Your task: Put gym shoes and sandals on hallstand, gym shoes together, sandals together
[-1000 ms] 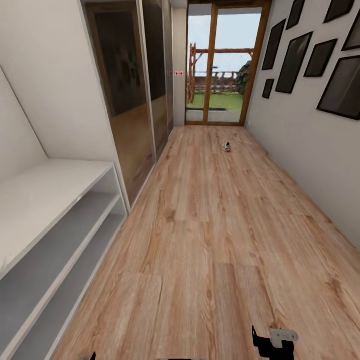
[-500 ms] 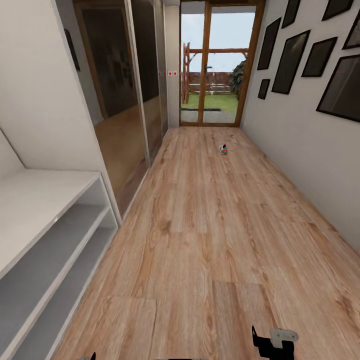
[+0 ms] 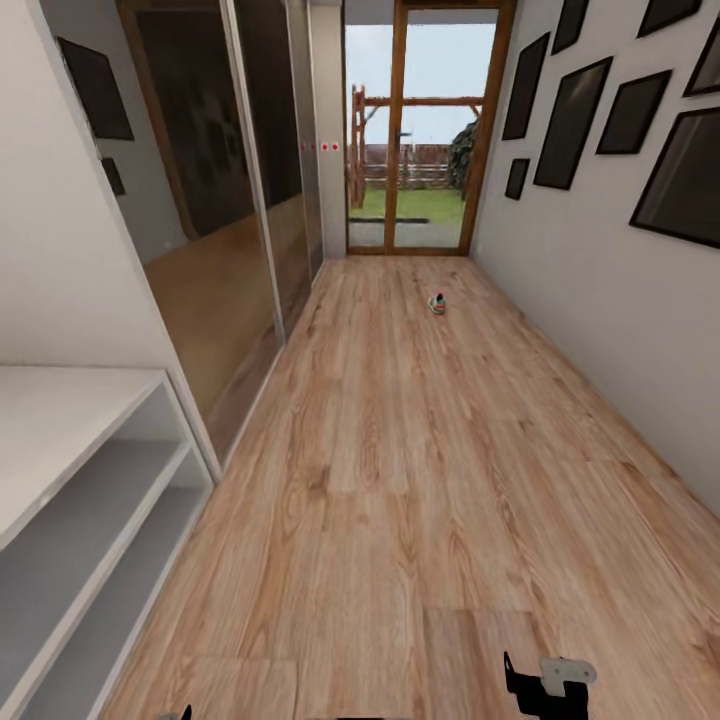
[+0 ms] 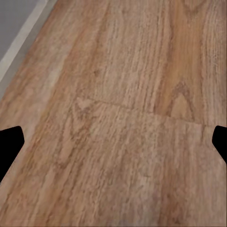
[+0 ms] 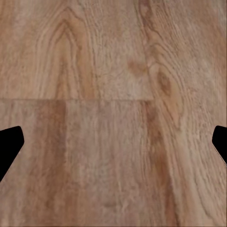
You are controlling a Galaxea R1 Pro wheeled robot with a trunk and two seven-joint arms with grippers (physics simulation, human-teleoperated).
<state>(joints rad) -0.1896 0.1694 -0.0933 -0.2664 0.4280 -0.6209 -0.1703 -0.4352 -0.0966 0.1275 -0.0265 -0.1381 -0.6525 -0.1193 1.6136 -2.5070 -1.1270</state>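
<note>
One gym shoe lies far down the corridor floor, small in the head view, its teal-orange heel toward me. The light-grey hallstand stands at the near left with its bench top and two open lower shelves bare. My right gripper pokes in at the head view's bottom edge. In the left wrist view my left gripper is open over bare planks, its dark fingertips far apart. The right gripper is likewise open above the floor, holding nothing. The sandals and the other gym shoe are out of view.
Mirrored sliding wardrobe doors line the left wall beyond the hallstand. Dark picture frames hang on the right wall. A glass door with a wooden frame closes the corridor's far end. In the left wrist view a grey skirting strip runs beside the planks.
The whole head view has shifted: the hallstand has slid leftward and lower in the picture and the far door has drifted left, so the camera has moved. The grippers keep their pose.
</note>
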